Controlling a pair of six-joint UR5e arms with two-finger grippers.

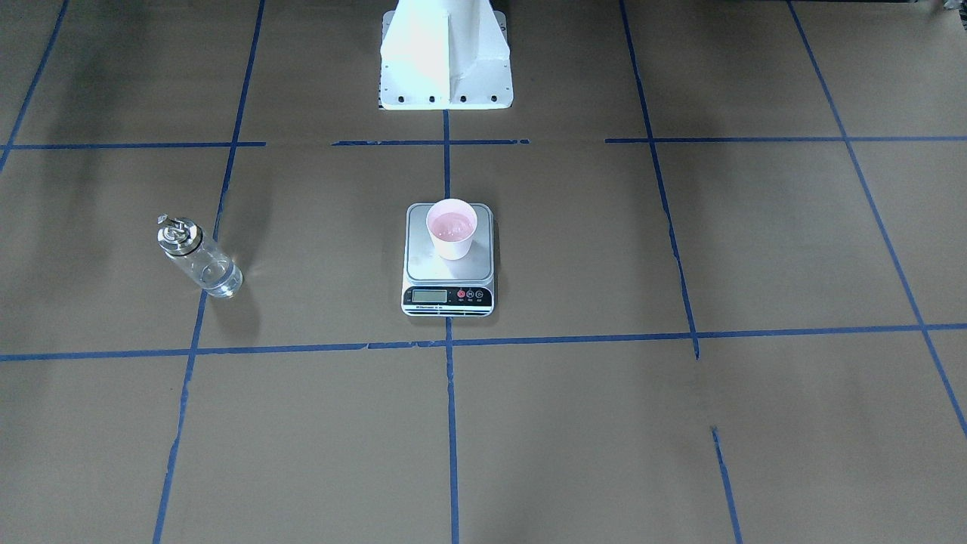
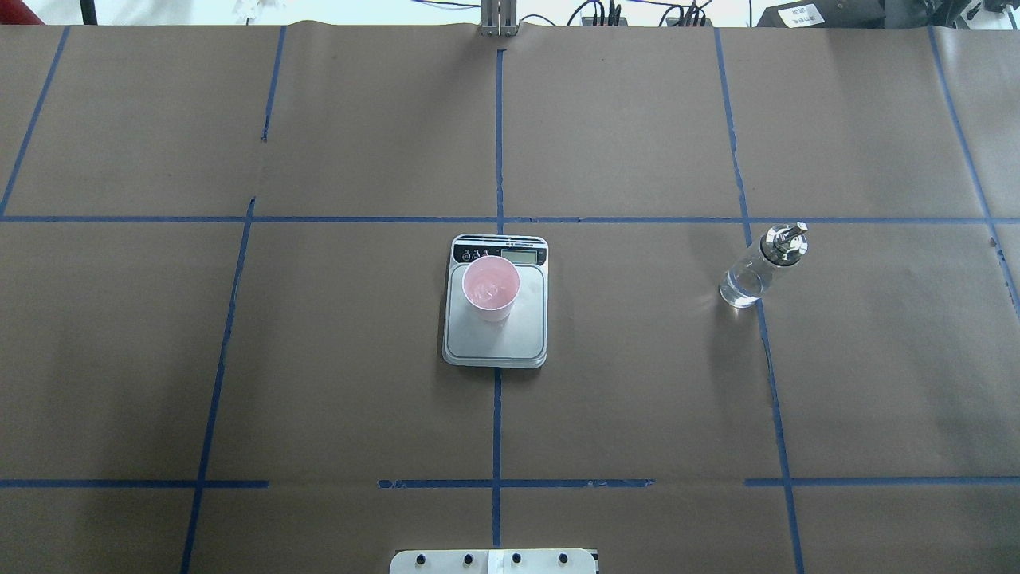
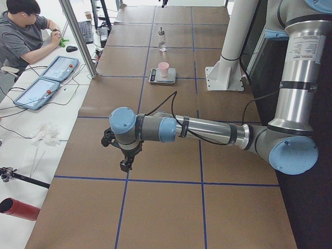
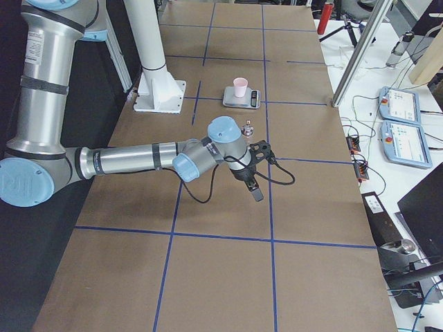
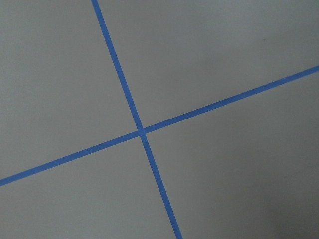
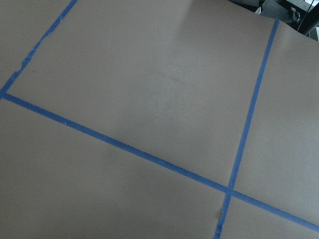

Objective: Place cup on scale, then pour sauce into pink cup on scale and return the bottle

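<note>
At 3 o'clock from the scale (image 2: 496,343), overhead: bottle (image 2: 753,271) upright, well apart; cup (image 2: 492,287) sits on the scale. My right claw (image 4: 255,192) hangs nearer the bottle than my left claw (image 3: 125,165). Spread or closed, either one: I cannot tell.

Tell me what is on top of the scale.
A pink cup stands upright on the scale, nearer its display than its plain edge. Nothing else is on it. The patch of surface beneath the cup is covered.
</note>
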